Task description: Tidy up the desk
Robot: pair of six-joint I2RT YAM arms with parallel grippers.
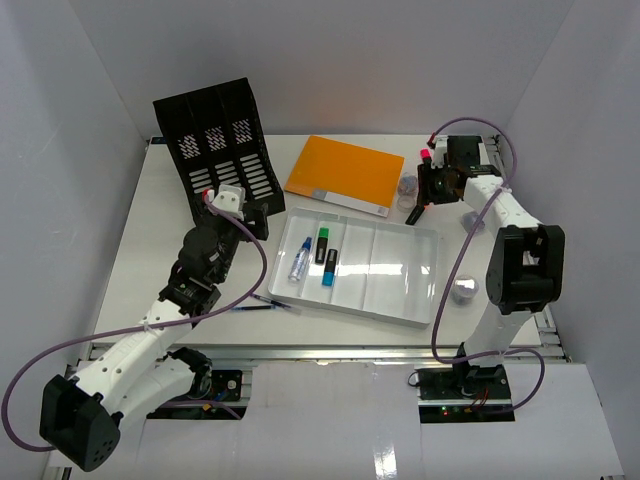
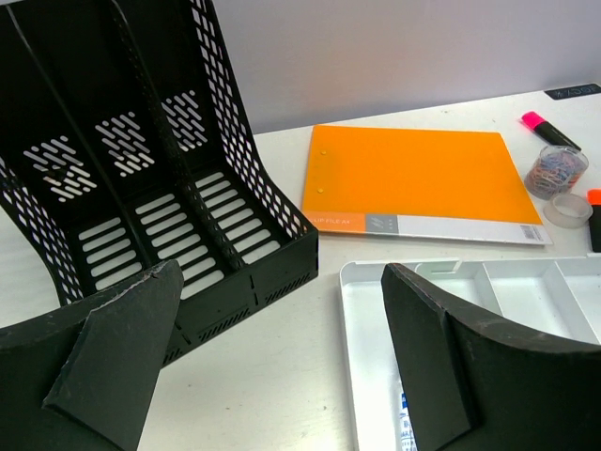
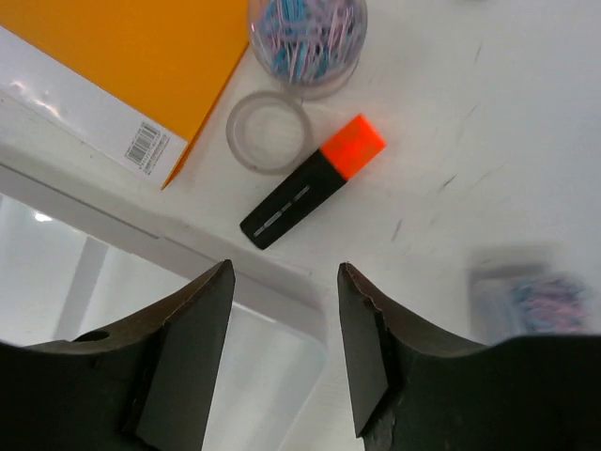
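Observation:
The white desk (image 1: 150, 250) holds a black file rack (image 1: 215, 150), an orange folder (image 1: 345, 170) and a white compartmented tray (image 1: 400, 300). My left gripper (image 1: 255, 222) is open and empty, high over the bare desk (image 2: 272, 376) between the rack (image 2: 141, 188) and the tray (image 2: 362, 376). My right gripper (image 1: 432, 192) is open and empty above the tray's far right corner (image 3: 188, 249). An orange highlighter (image 3: 310, 193) lies on the desk just beyond its fingertips (image 3: 218, 282).
The tray holds a green highlighter (image 1: 323, 243), a blue one (image 1: 329, 268) and a white pen (image 1: 299, 262). A dark pen (image 1: 262, 300) lies left of the tray. A paperclip jar (image 3: 305, 38), clear ring (image 3: 269, 132) and pink highlighter (image 2: 549, 132) sit near the folder (image 3: 122, 47).

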